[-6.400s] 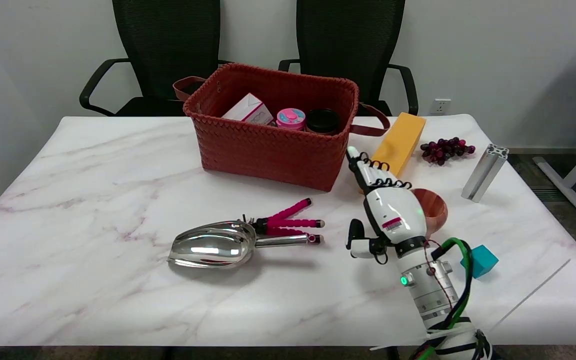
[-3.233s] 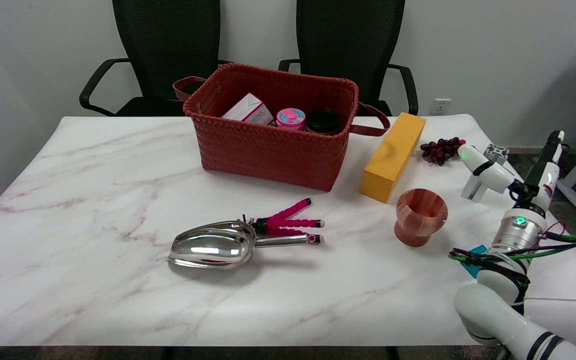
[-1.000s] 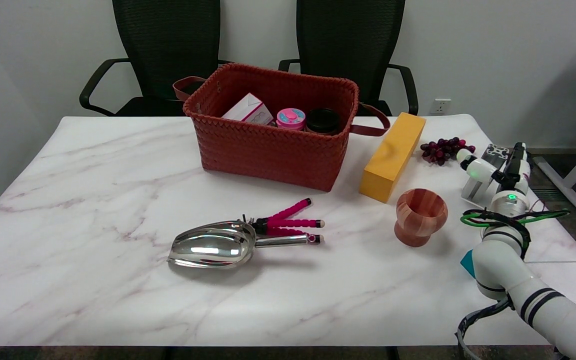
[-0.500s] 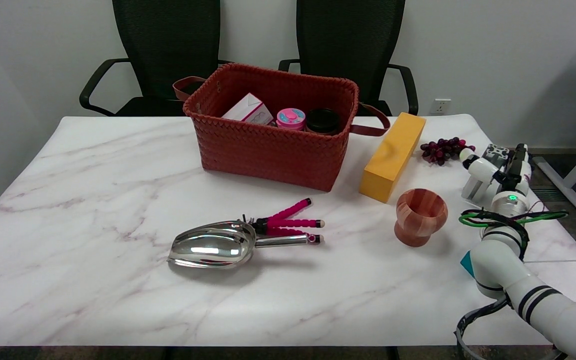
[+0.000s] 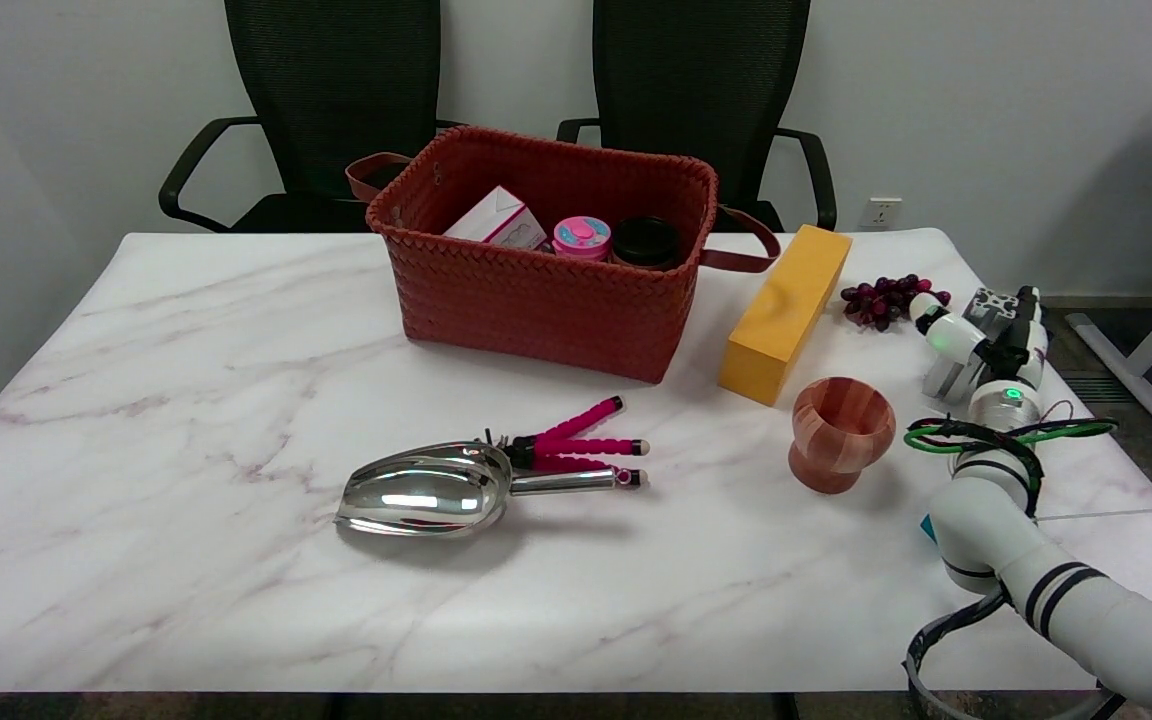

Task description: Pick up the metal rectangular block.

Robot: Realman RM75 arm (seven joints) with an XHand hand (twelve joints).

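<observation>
The metal rectangular block (image 5: pixel 946 377) is a silver aluminium profile standing upright on the table near its right edge. Only its top and lower part show, because my right hand (image 5: pixel 981 335) is in front of its middle. The white thumb (image 5: pixel 939 327) reaches out on the block's left side and the black fingers (image 5: pixel 1021 318) stand on its right side, well apart. The hand straddles the block, and I cannot see it pressing on it. The block stands upright on the marble.
A wooden cup (image 5: pixel 839 432) stands just left of my forearm. A yellow box (image 5: pixel 786 312) and dark grapes (image 5: pixel 881 298) lie beyond it. A red woven basket (image 5: pixel 546 290) sits at the back centre. A steel scoop (image 5: pixel 426 490) and a pink tripod (image 5: pixel 581 445) lie mid-table.
The right hand swung from the table's middle to the right edge and came in level at the metal block. In the last half second it shifted slightly left. The block has not moved.
</observation>
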